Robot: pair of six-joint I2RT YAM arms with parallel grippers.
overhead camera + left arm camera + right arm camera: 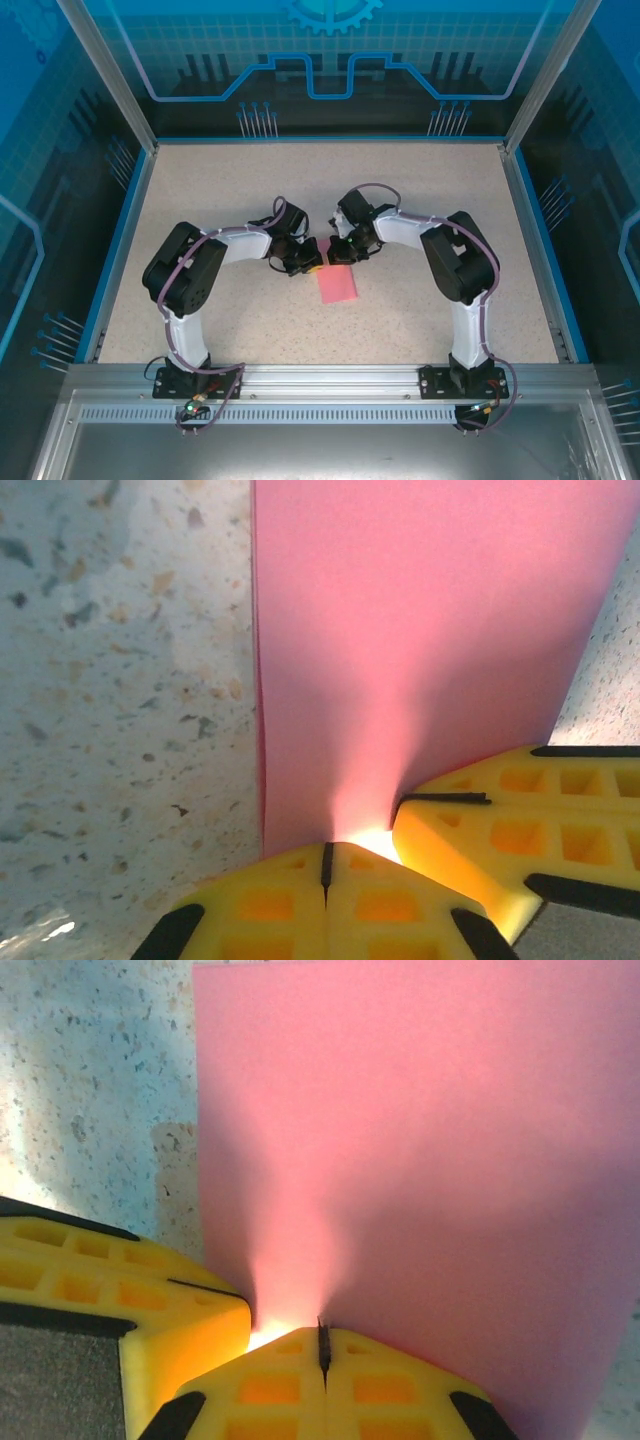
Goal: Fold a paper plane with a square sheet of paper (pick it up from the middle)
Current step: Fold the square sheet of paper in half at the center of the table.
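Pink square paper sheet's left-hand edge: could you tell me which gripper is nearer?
Left. The left gripper pinches the pink square paper sheet beside that edge; the right gripper pinches farther along.

We see the sheet (338, 285) lying on the bench (240, 330), about midway between left and right and between the two arms. Both claws meet around its middle. The left claw (311, 266) is by the middle of the left-hand edge, and the right claw (340, 251) is just beside it on the right. Each is closed around the sheet's middle, and the rest of the sheet stretches toward both the far and near sides.
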